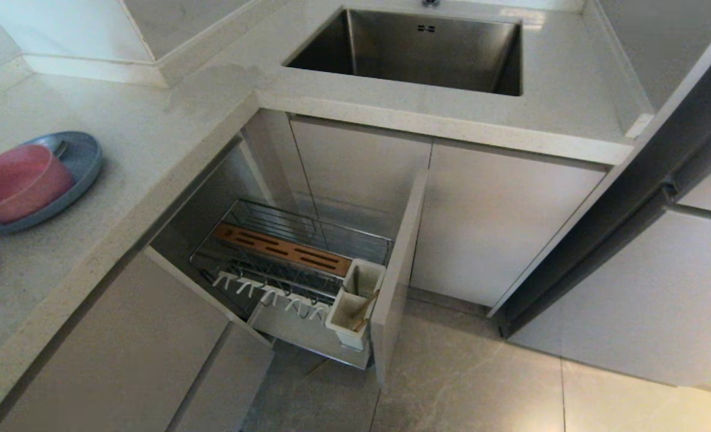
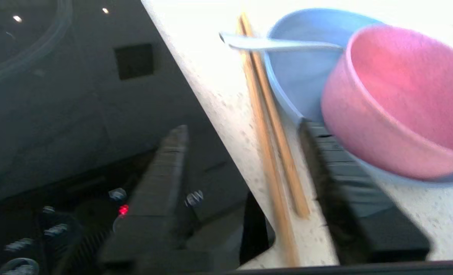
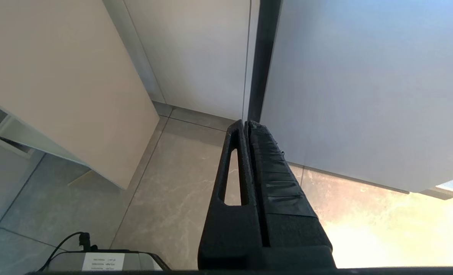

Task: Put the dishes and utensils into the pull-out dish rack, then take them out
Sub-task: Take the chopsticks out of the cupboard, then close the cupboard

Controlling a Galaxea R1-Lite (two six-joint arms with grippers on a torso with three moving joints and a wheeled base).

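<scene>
Fingers: left gripper [image 2: 241, 133] spread astride chopsticks [image 2: 276, 152] on tabletop [image 2: 211, 76], none pinched | right gripper [image 3: 247, 124] pressed together, idle | bowl [image 2: 398, 99] on plate [image 2: 302, 72], rack [image 1: 289, 264] nearly unloaded.

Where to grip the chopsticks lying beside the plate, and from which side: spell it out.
Grip the chopsticks across both sticks near the end lying clear of the blue plate, coming down from above. They lie flat on the countertop, side by side, and the open left gripper already straddles them. Farther along, the spoon handle crosses over them.
</scene>
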